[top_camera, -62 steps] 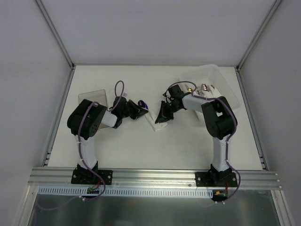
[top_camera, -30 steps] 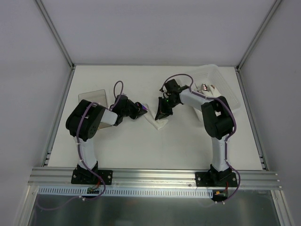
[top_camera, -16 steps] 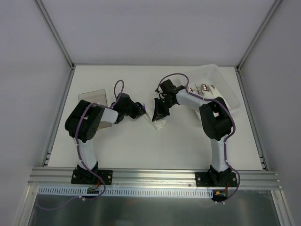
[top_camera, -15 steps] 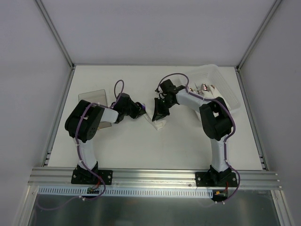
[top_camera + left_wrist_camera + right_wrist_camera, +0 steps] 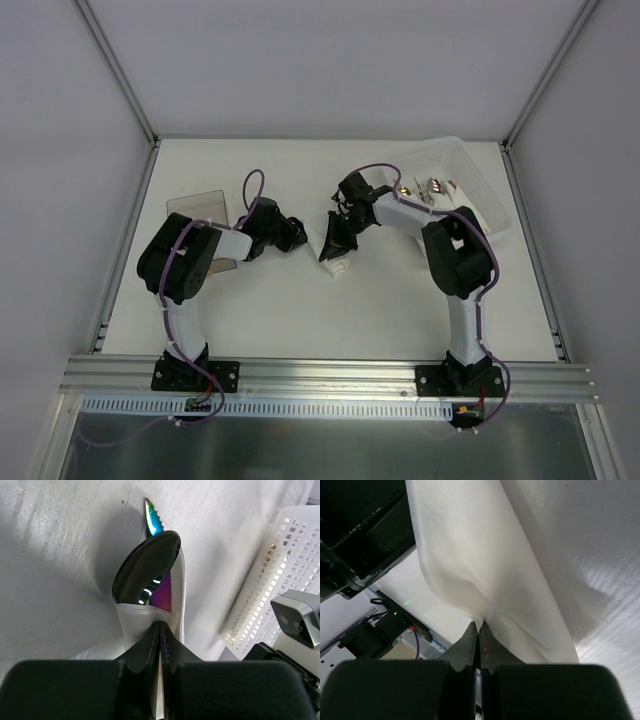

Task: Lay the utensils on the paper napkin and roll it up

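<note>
White paper napkin [image 5: 135, 627] mid-roll around black oval-bowled spoon [image 5: 145, 562] and iridescent serrated knife [image 5: 161, 587], pinched in both shut jaws (left, right); next, rolling onward evenly.

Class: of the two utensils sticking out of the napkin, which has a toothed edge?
The iridescent rainbow piece; its blade edge is serrated, while the black spoon has a smooth oval bowl.

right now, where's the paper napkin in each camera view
top external: paper napkin mid-table, between left gripper and right gripper.
left wrist: paper napkin at centre, wrapped round the spoon and rainbow knife, pinched at the fingertips.
right wrist: paper napkin fills the upper middle, a fold pinched at the fingertips.
shared landmark: the white table under it.
</note>
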